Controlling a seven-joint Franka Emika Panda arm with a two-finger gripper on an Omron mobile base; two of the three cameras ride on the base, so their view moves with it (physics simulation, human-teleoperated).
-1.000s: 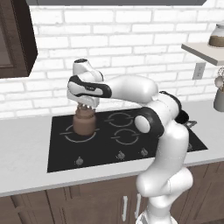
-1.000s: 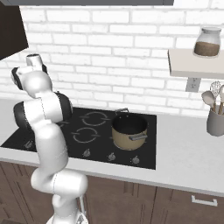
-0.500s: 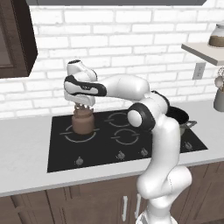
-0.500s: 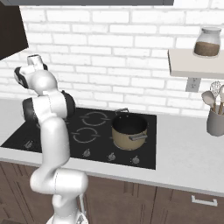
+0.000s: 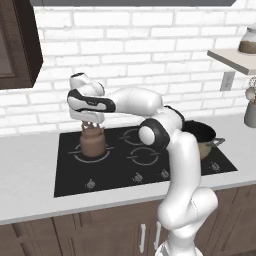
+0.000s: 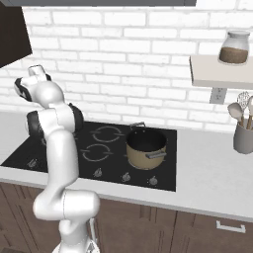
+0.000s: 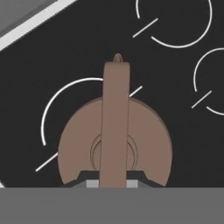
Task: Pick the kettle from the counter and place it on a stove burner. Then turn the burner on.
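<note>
The small brown-copper kettle (image 5: pixel 92 143) is held upright just above the large ring burner (image 5: pixel 84 156) at the left of the black cooktop (image 5: pixel 116 170). My gripper (image 5: pixel 90 123) hangs straight above it, fingers pointing down around the arched handle. In the hand view the kettle (image 7: pixel 114 144) sits inside the burner's broken arc (image 7: pixel 47 109), its handle running up the middle. My gripper (image 7: pixel 113 180) is closed, a fingertip on each side of the handle pressed against it. The pale counter (image 5: pixel 25 172) lies left of the cooktop.
A big tan pot (image 6: pixel 145 147) occupies the right rear burner. Control knobs (image 5: pixel 90 184) line the cooktop's front edge. A utensil holder (image 6: pixel 243 136) stands at the far right, under a shelf with a glass jar (image 6: pixel 232 47). A dark cabinet (image 5: pixel 17 45) hangs upper left.
The kettle has moved slightly left with my gripper. My hand has shifted slightly left above it while the elbow swung, and the forearm now reaches in lower from the right.
</note>
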